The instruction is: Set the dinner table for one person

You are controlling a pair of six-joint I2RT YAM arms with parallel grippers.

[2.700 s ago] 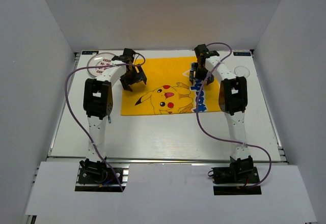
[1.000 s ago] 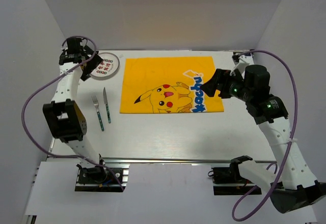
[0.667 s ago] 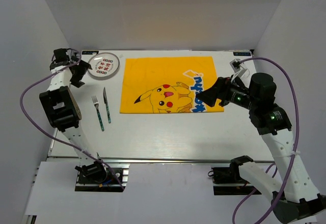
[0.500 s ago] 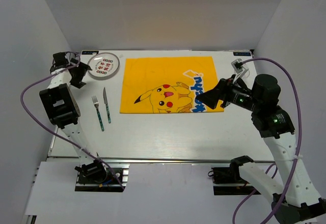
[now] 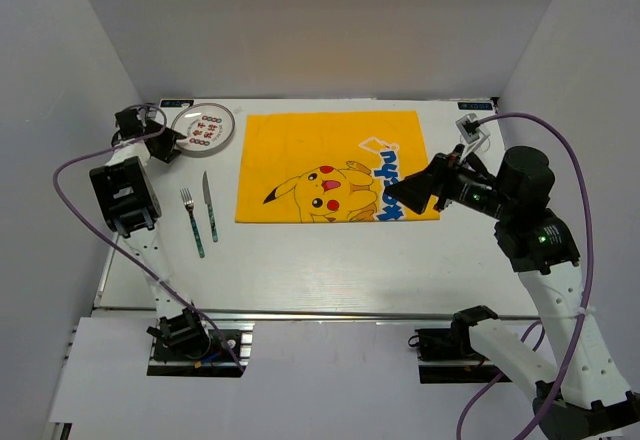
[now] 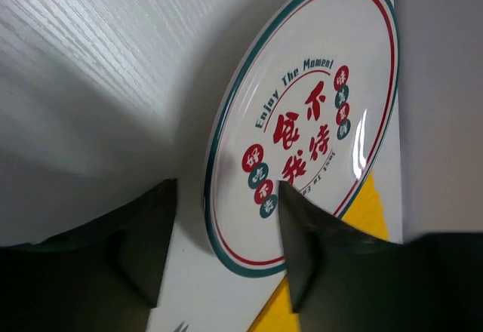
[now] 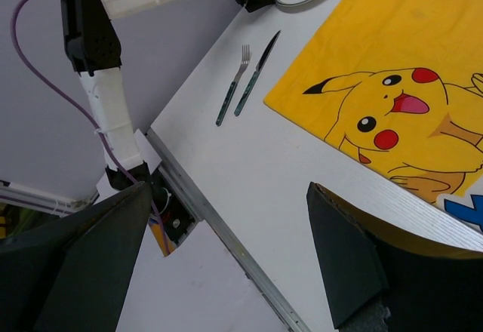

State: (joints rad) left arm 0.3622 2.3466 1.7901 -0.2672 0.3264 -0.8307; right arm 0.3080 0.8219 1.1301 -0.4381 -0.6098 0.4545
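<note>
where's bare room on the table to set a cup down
Widest free patch: the table strip between the near edge of the placemat and the front rail. The placemat's middle is bare too; the right gripper hangs over its right edge. Crowded: the far-left corner, where plate, left gripper, fork and knife cluster.

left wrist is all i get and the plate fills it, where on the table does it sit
Observer: The plate sits at the far left corner of the dinner table, just off the yellow placemat.
Operator: any cutlery out yet
Observer: A fork and knife lie side by side on bare tabletop, nearer than the plate and left of the placemat.
Operator: and the right claw
Observer: The right claw hangs open and empty over the placemat's right end.
</note>
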